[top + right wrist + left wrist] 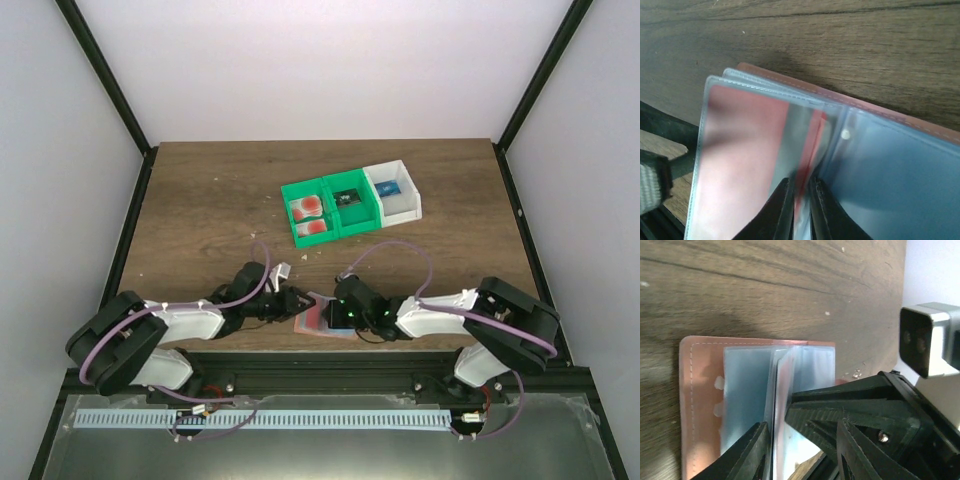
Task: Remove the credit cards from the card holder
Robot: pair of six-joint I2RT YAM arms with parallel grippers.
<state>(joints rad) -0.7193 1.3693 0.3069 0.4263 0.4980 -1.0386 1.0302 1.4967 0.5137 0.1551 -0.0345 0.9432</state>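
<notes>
Card holder (900,165) shows no writing.

Both pincers (300,302) (335,315) low, nearly meeting, narrowly parted

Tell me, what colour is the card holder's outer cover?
Salmon-pink card holder cover, clearest in the left wrist view.

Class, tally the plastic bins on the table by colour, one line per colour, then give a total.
Green bins: 2
White bin: 1
Total: 3
</notes>
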